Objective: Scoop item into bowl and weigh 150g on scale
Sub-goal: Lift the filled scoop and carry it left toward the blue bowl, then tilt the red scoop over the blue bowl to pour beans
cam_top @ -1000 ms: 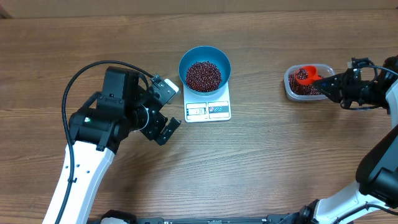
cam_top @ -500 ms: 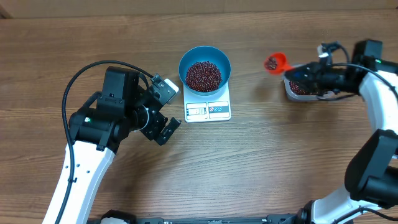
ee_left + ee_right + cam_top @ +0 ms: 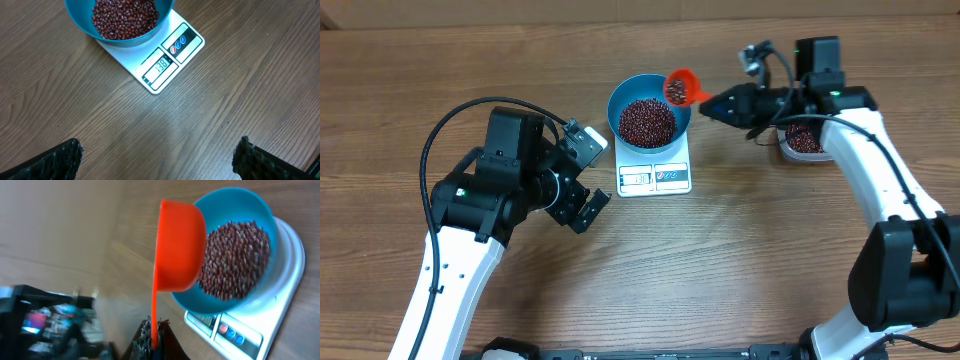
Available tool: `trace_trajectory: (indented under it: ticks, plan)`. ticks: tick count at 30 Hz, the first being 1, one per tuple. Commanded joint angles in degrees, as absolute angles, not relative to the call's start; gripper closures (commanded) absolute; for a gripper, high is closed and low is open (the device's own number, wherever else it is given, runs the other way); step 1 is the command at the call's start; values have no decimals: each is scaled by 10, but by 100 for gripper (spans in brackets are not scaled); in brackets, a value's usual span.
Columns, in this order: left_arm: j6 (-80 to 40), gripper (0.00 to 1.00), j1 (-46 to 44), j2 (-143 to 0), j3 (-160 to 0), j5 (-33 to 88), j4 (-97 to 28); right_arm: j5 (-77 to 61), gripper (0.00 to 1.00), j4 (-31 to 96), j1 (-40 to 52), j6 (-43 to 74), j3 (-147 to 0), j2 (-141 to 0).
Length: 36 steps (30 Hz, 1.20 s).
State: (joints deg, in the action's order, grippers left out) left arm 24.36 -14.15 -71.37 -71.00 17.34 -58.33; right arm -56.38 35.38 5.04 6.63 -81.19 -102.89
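Observation:
The blue bowl (image 3: 616, 100) sits on the white scale (image 3: 655, 178), heaped with red-brown beans (image 3: 647, 121). My right gripper (image 3: 712, 103) is shut on the handle of a red scoop (image 3: 680, 87), which carries beans and hangs over the bowl's right rim. In the right wrist view the scoop (image 3: 180, 245) is tilted beside the bowl (image 3: 250, 202), and the gripper (image 3: 155, 337) pinches its thin handle. My left gripper (image 3: 588, 178) stands open left of the scale. Its view shows the bowl (image 3: 80, 25), the scale (image 3: 170, 60) and bare table between its fingers (image 3: 60, 160).
A clear plastic tub (image 3: 800, 140) of more beans stands to the right of the scale, under the right arm. The left arm's black cable loops over the table at the left.
The right arm has lifted the scoop out of the tub and carried it left to the bowl's rim. The left arm has not moved.

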Motion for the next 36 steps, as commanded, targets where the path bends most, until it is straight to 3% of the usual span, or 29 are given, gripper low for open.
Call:
trace_trajectory:
  ticks: [1,17,36]
  plan:
    - [244,0,-143,-716,-725,174,-583,-467,96,340,91,14,-815,-1007]
    - [244,0,-143,-716,-725,174,-583,-133,96,326,223,-140,-815,-991]
    - [244,0,-143,-716,-725,174,-583,-140,96,314,227,-120,-815,-989]
